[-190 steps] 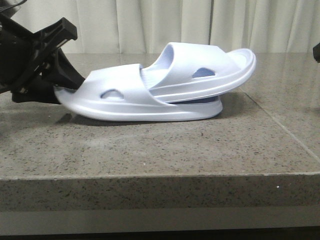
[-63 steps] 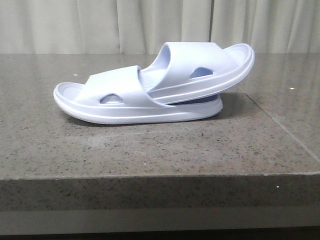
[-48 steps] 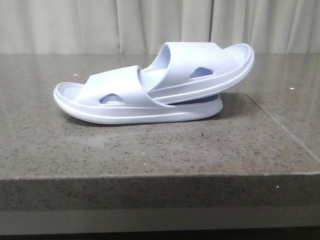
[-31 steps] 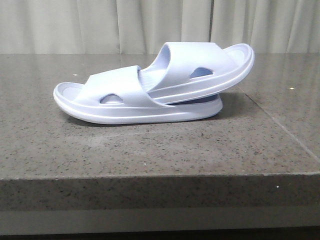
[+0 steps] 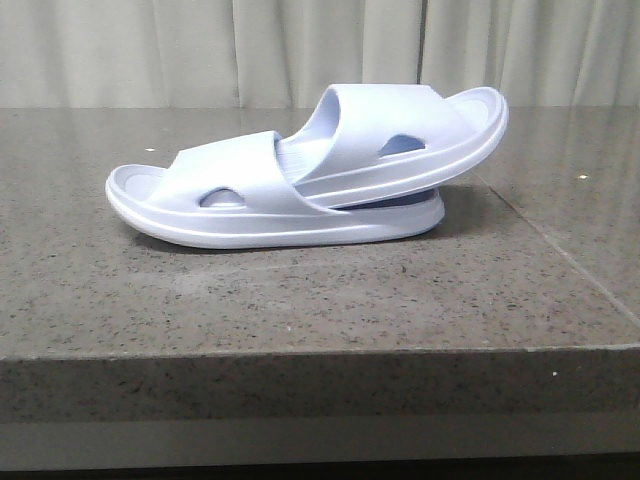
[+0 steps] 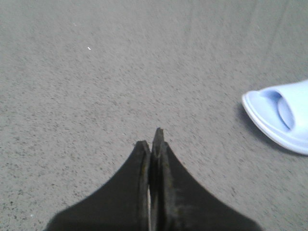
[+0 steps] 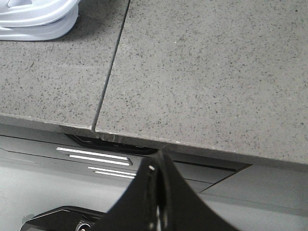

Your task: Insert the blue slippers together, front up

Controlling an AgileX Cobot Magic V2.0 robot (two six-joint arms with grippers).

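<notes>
Two pale lavender-blue slippers lie nested on the grey stone table (image 5: 300, 290). The lower slipper (image 5: 225, 200) lies flat, its rounded end toward the left. The upper slipper (image 5: 400, 135) is pushed under the lower one's strap and tilts up to the right. Neither gripper shows in the front view. My left gripper (image 6: 153, 139) is shut and empty over bare table, the lower slipper's end (image 6: 279, 115) off to one side. My right gripper (image 7: 159, 161) is shut and empty beyond the table's edge, with the slippers' soles (image 7: 38, 19) in a far corner of its view.
A seam (image 5: 560, 255) runs across the stone top at the right. The table's front edge (image 5: 320, 350) drops to a thick lip. Pale curtains (image 5: 200, 50) hang behind. The right wrist view shows a dark robot base (image 7: 96, 159) below the table edge.
Three seconds ago my left gripper was at the lower slipper's left end; it has since left the front view. The slippers have stayed in place.
</notes>
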